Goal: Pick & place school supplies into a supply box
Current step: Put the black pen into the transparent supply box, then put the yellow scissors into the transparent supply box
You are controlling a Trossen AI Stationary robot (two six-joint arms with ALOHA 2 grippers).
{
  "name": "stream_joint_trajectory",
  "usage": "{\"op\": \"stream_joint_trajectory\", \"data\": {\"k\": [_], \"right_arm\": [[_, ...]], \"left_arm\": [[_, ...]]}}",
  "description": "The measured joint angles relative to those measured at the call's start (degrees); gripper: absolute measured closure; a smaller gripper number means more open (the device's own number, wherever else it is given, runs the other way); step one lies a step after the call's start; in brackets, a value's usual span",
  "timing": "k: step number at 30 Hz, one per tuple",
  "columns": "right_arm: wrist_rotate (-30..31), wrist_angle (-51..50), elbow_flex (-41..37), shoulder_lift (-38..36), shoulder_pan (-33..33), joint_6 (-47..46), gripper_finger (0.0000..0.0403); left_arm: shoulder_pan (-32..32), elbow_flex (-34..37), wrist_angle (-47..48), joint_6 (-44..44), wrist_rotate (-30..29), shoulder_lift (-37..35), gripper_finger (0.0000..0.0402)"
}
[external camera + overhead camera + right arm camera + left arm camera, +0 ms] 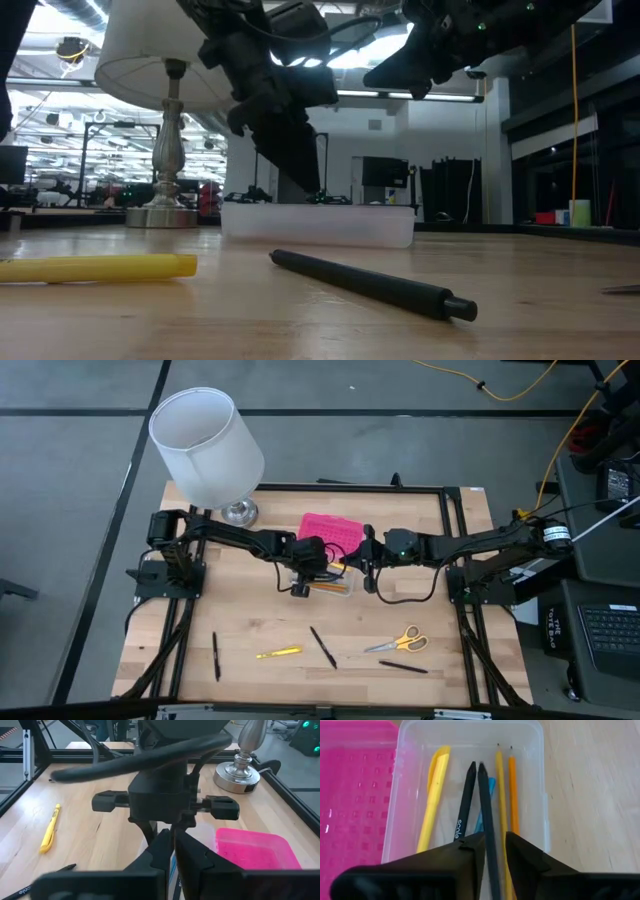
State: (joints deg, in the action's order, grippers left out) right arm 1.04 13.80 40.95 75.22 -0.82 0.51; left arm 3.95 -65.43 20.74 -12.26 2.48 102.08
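Note:
My left gripper (pixel 495 840) hangs over the supply box's clear base (pixel 535 750) and is part open over a black pen (pixel 487 805). A yellow pen (pixel 435 795), another black pen (pixel 465 805), a blue one, a yellow pencil (pixel 501 790) and an orange pencil (pixel 514 790) lie inside the base. The pink lid (pixel 330 530) lies open on the base's far side. My right gripper (pixel 367 565) hovers shut, just right of the box and above the table. Yellow-handled scissors (pixel 398 642), a yellow pen (pixel 278 653) and three black pens lie flat near the table's near edge. My left gripper holds its two fingers apart over the black pen, at the shaft (pixel 492 865) back from the tip. The fingers (pixel 300 160) come from above, slanting down into the base. The pen lies in the base beside the other black pen.
A lamp with a white shade (pixel 205 445) stands on its metal foot (pixel 238 512) at the far left of the table. The black frame rail (pixel 440 488) runs along the far edge. Bare wood shows between the box and the loose pens (pixel 322 646).

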Motion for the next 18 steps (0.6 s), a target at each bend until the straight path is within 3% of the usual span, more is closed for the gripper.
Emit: {"op": "stream_joint_trajectory", "data": {"k": [9,18], "right_arm": [[0.0,0.0,0.0,0.0,0.0,-0.2,0.0371],[-0.1,-0.9,0.0,0.0,0.0,-0.2,0.0371]], "left_arm": [[-1.4,0.0,0.7,1.0,-2.7,-1.1,0.0296],[-1.7,2.2,0.1,1.9,-5.5,-11.7,0.0311]]}}
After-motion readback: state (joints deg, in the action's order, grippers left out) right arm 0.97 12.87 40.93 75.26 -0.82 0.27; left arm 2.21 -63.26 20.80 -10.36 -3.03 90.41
